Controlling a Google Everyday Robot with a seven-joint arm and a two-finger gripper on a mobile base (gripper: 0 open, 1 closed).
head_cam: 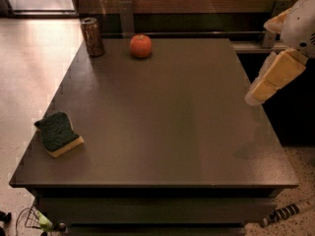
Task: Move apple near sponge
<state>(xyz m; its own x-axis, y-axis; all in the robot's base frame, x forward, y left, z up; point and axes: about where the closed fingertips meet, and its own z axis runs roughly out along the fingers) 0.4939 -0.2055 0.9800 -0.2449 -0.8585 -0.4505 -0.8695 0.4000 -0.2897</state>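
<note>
The red-orange apple [141,46] sits near the far edge of the dark table [167,122], left of centre. The sponge [57,133], green on top with a yellow base, lies near the table's front left corner, far from the apple. My gripper [268,82], pale yellow and white, hangs at the right edge of the view, over the table's right side. It is well away from both the apple and the sponge and holds nothing that I can see.
A brown drink can [92,37] stands at the far left corner, just left of the apple. A dark shelf and rail [197,33] run behind the table. Pale floor [29,63] lies to the left. A striped object [285,213] lies on the floor at the lower right.
</note>
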